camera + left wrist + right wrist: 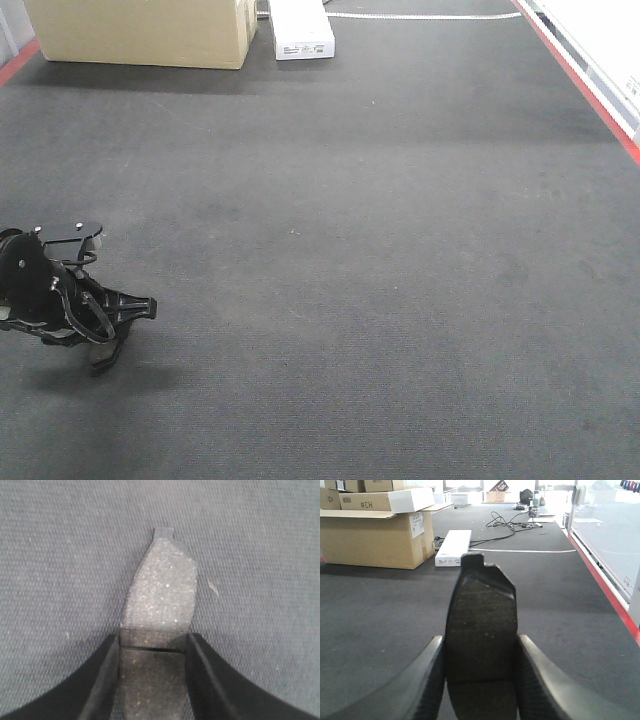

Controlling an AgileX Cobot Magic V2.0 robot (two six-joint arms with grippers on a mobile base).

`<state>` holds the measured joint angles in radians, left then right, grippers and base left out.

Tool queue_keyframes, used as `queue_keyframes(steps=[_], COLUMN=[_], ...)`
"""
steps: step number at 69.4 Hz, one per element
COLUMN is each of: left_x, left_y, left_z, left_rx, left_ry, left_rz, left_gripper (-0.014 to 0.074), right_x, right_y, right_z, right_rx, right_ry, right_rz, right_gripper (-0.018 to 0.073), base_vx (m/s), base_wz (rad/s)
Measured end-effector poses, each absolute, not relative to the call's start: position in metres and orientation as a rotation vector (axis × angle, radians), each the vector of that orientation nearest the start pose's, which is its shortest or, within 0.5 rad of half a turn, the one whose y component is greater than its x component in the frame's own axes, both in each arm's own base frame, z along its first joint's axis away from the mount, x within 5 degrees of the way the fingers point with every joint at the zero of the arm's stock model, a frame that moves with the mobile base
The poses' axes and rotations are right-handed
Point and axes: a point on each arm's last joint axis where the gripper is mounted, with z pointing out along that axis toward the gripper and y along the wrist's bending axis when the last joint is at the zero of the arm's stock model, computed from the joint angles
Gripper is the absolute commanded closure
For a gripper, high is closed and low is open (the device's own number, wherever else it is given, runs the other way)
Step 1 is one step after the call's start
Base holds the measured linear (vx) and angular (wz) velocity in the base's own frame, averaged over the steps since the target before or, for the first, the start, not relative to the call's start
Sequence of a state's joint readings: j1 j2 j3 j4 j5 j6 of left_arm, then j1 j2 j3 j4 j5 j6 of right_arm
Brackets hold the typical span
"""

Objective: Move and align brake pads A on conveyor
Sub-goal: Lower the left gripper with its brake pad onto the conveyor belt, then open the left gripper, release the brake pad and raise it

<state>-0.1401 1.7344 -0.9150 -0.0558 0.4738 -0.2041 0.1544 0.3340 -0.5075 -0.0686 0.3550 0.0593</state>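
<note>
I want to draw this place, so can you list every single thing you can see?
belt: one, dark grey with red edges, under everything.
cardboard boxes: several, tan, stacked at the far left.
white box: one, white, lying beside the cardboard boxes.
cables: a tangle, black, far beyond the white box.
left brake pad: one, speckled grey, on the belt.
right brake pad: one, dark, held up.
left gripper: one, black, shut on the left brake pad.
right gripper: one, black, shut on the right brake pad.
</note>
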Motion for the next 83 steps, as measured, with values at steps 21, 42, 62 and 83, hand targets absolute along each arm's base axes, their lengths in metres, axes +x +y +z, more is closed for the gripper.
queue_keyframes(steps=[21, 42, 62, 83], left_x=[0.311, 0.285, 0.233, 0.172], left_y=[-0.046, -0.043, -0.036, -0.026], left_z=[0.172, 0.249, 0.324, 0.344], left_rx=[-0.125, -0.048, 0.042, 0.070], left_ry=[2.757, 2.532, 2.287, 2.047], left_rz=[-0.136, -0.164, -0.167, -0.167], left_gripper=[0.0132, 0.0132, 0.0132, 0.0132], right_x=[0.073, 0.073, 0.073, 0.073], right_y=[0.009, 0.009, 0.009, 0.009], right_z=[0.329, 0.329, 0.329, 0.329], right_rx=[-0.115, -0.115, -0.115, -0.115], right_ry=[1.661, 1.661, 1.661, 1.661], right_rz=[0.093, 0.093, 0.093, 0.093], right_gripper=[0.0561, 0.0561, 0.0561, 0.0561], base_vx=[0.00, 0.00, 0.00, 0.00], base_wz=[0.00, 0.00, 0.00, 0.00])
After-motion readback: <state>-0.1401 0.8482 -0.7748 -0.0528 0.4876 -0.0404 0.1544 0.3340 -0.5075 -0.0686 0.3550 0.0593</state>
